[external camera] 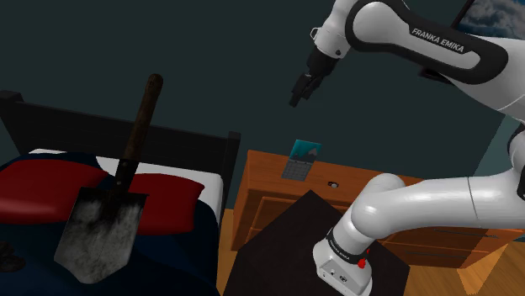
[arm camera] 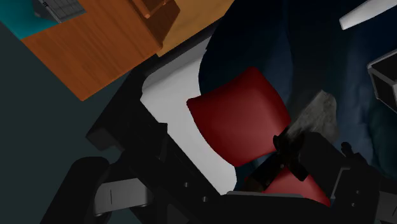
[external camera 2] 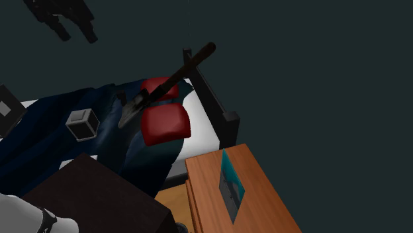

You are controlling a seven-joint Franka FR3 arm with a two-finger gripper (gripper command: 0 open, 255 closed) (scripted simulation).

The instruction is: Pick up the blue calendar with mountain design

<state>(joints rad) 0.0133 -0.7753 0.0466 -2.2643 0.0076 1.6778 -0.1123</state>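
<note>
A white robot arm's black gripper (external camera: 296, 97) is hanging in the air, well apart from the wooden dresser (external camera: 271, 192), its fingers spread and clasping nothing. The blue calendar (external camera: 303, 158) with a mountain picture is standing upright on the dresser's top. Just beside the dresser, a bed (external camera: 172, 244) with a dark blue cover is carrying two red pillows (external camera: 46, 189). A shovel (external camera: 101, 231) is leaning blade-down on the bedding, and a small grey box (external camera 2: 83, 124) is sitting farther from the dresser.

"FRANKA EMIKA" in white on dark band of upper arm (external camera: 437, 40).
</note>
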